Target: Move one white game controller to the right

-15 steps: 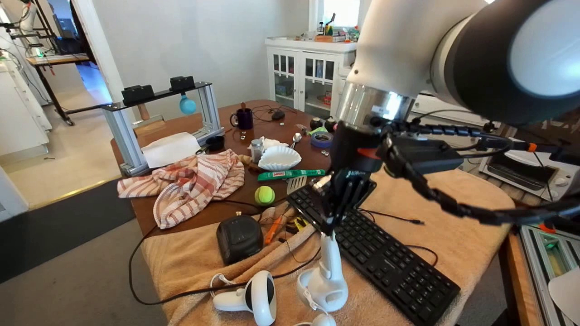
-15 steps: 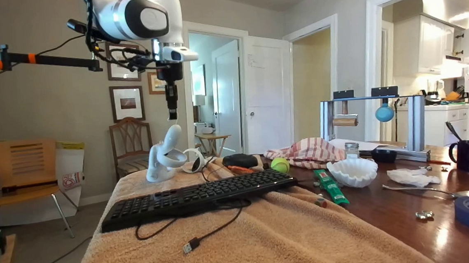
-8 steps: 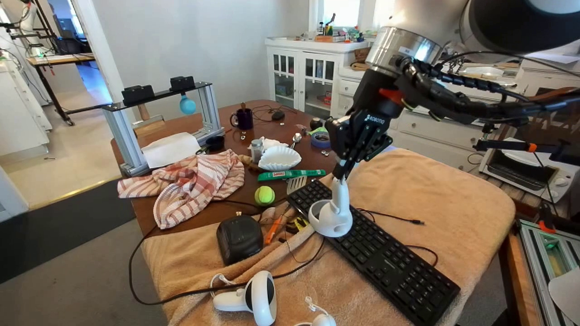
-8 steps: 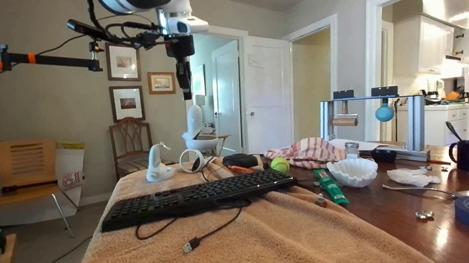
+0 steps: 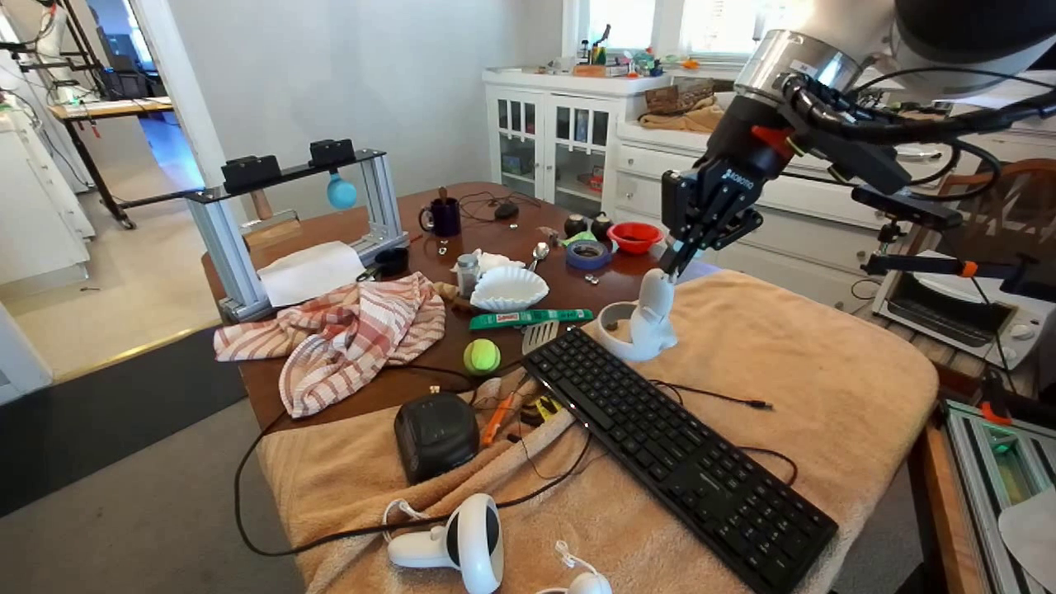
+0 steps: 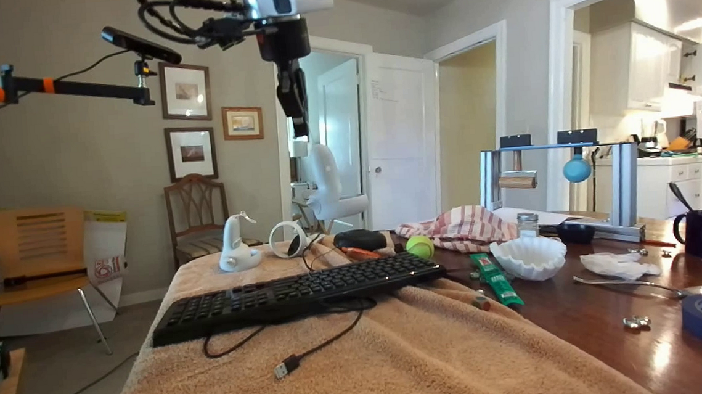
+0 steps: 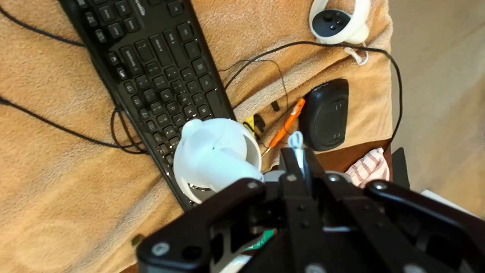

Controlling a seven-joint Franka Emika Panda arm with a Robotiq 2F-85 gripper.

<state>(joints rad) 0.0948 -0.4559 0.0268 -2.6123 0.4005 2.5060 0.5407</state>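
Note:
My gripper is shut on the thin white strap of a white game controller. In the wrist view the strap's loop pokes out between the closed fingertips, and the hanging controller is beside them, over the keyboard. In an exterior view the controller hangs below the gripper, in the air above the table. A second white controller lies on the tan towel; it also shows in the wrist view. A third stands on the towel, partly cut off in an exterior view.
A black keyboard lies across the tan towel. A green packet, a white scalloped bowl, a tennis ball, blue tape and a red bowl are on the table. A metal frame stands behind.
The gripper has carried the hanging controller over the towel area, past the keyboard, moving right in both exterior views. The controller has swung and turned. The other two controllers have not moved.

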